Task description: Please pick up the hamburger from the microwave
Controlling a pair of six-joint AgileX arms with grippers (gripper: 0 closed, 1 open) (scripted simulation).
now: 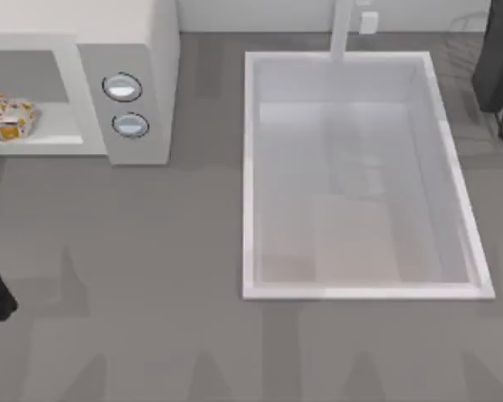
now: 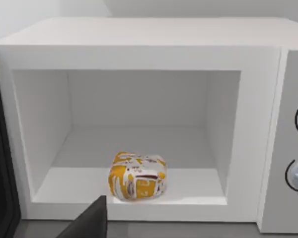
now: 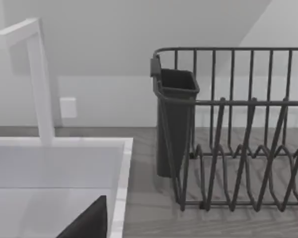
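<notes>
A dark finger of the left pincer (image 2: pixel 87 220) juts in at the left wrist view's lower edge; whether it is spread I cannot tell. Beyond it the hamburger (image 2: pixel 137 176) sits at the front of the microwave (image 2: pixel 139 57) floor, lower centre of frame. Coming in low risks striking the front sill; a poor approach could shove the hamburger deeper.

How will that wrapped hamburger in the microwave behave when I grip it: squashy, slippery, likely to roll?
The hamburger looks like a creased paper-wrapped lump, so it will probably give under the fingers. It sits flat-bottomed on the microwave floor near the front edge, so rolling seems unlikely. The wrapper may slide a little.
</notes>
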